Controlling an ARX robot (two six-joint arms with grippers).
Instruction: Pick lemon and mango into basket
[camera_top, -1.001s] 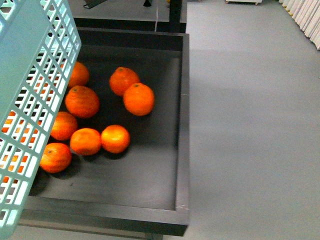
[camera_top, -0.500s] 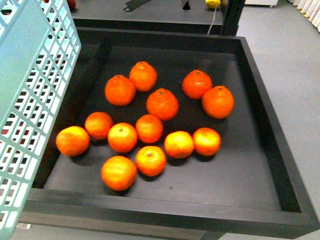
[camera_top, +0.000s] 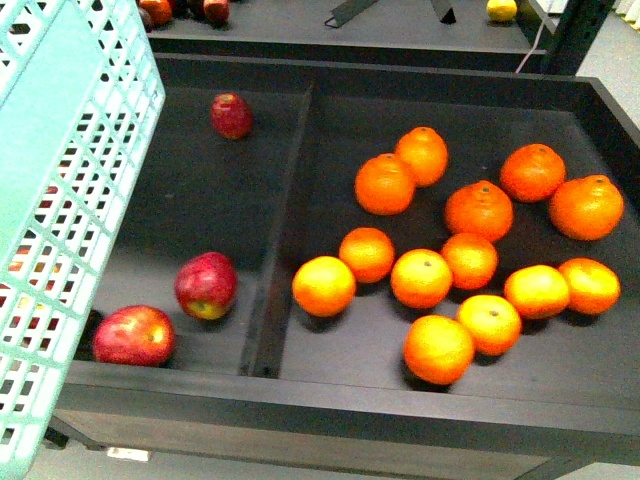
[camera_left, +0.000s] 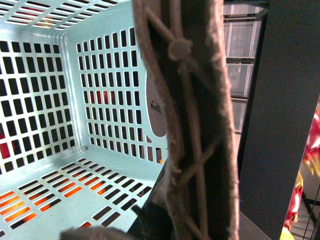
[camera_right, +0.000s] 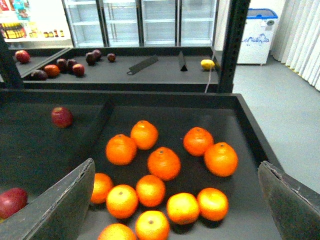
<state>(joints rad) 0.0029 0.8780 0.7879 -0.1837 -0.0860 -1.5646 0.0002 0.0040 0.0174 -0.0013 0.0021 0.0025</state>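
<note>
The pale turquoise basket (camera_top: 70, 200) fills the left edge of the front view, tilted and lifted. In the left wrist view my left gripper (camera_left: 167, 217) is shut on its brown handle (camera_left: 197, 125), and the basket's slotted inside (camera_left: 65, 115) holds nothing. The lemon (camera_top: 501, 9) is a small yellow fruit on the far shelf, also seen as the lemon (camera_right: 207, 64) in the right wrist view. My right gripper (camera_right: 175, 200) is open above the oranges, with nothing between its fingers (camera_right: 60, 205). The mango is out of view.
A black tray (camera_top: 330, 410) has a divider (camera_top: 285, 220). Several oranges (camera_top: 420, 275) lie in its right compartment and three red fruits (camera_top: 205, 283) in its left. More dark red fruits (camera_right: 70, 65) lie on the far shelf. A dark post (camera_right: 230, 45) stands beside the lemon.
The front view has swung left along the tray. The oranges have shifted to the right, and the left compartment with red fruits has come into view. The basket stays at the left edge.
</note>
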